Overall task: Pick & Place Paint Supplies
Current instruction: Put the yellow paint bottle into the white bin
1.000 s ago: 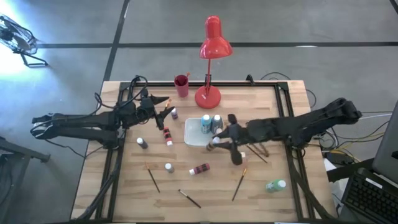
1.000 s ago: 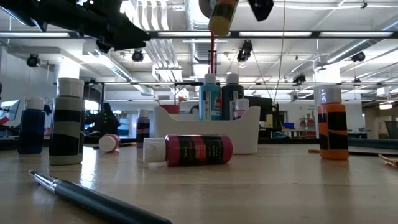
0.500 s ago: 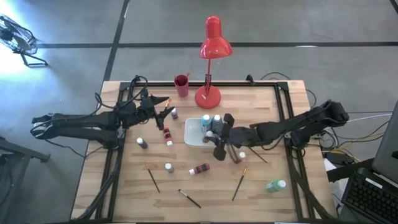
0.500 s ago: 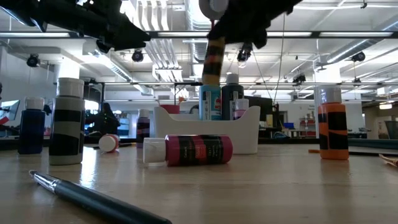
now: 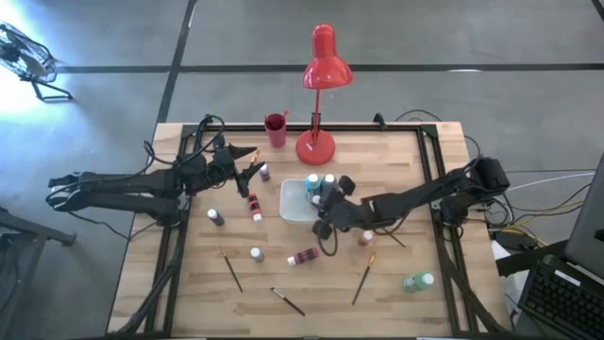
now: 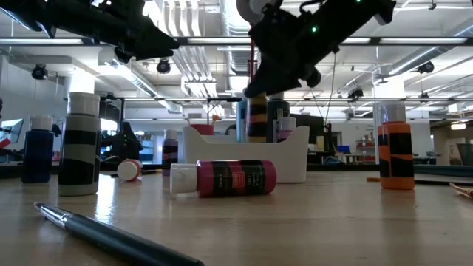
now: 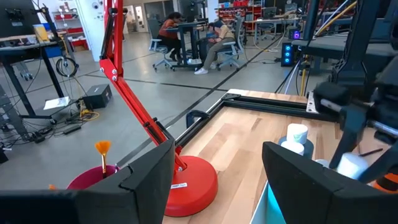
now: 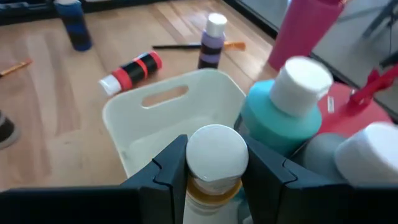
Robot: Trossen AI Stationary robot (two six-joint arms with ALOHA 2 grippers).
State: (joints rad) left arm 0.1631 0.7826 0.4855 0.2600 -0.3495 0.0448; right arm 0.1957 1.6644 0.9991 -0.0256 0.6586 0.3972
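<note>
Tray [image 5: 293, 200] sits mid-table, just in front of lamp base [image 5: 315, 147]; cup [image 5: 276, 129] is left of the base, near the back edge. Three bottles [image 5: 320, 182] stand in the tray's right end. Right gripper [image 5: 324, 210] is over the tray w/ a bottle [image 8: 214, 163] between its fingers, prob. inside the tray walls. Left gripper [image 5: 247, 162] hangs left of the tray. Lying bottle [image 5: 303, 256] is in front of the tray; brushes [image 5: 286, 300] lie nearer the front edge.

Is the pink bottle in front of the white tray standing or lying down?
Lying down. The pink bottle rests on its side on the table, white cap pointing sideways, in front of the white tray.
</note>
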